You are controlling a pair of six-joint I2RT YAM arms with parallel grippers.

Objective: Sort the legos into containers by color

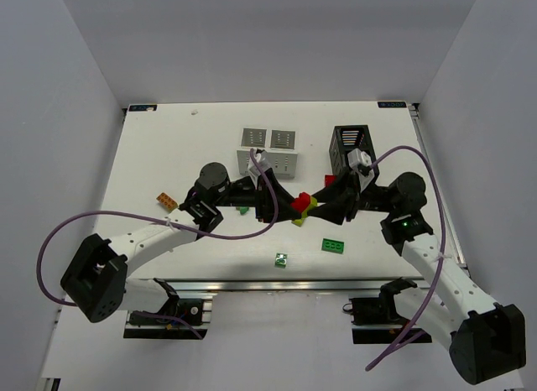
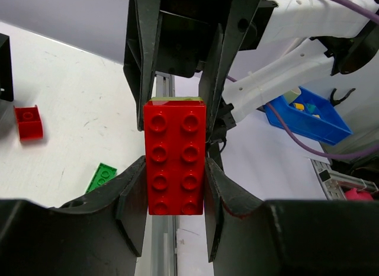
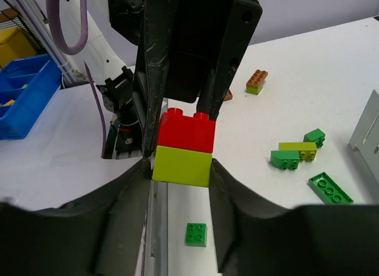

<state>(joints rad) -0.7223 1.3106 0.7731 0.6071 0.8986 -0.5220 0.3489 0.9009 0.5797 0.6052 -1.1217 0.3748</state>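
A red brick (image 1: 299, 203) (image 2: 175, 163) stacked on a yellow-green brick (image 3: 182, 165) hangs above the table's middle, between both arms. My left gripper (image 1: 294, 205) (image 2: 176, 175) is shut on the red brick's sides. Facing it, my right gripper (image 1: 314, 208) (image 3: 180, 169) has both fingers against the yellow-green brick. The white container (image 1: 268, 163) and the black container (image 1: 337, 149) stand just behind. Loose legos lie around: a green plate (image 1: 334, 246) (image 3: 330, 189), a small green brick (image 1: 281, 260) (image 3: 196, 234), a red brick (image 2: 28, 122) and a green and yellow-green cluster (image 3: 293, 154).
An orange-topped brick (image 1: 166, 201) (image 3: 256, 82) lies at the left of the table. A blue bin (image 2: 305, 116) sits off the table beyond the near edge. The arms' cables loop over the front of the table.
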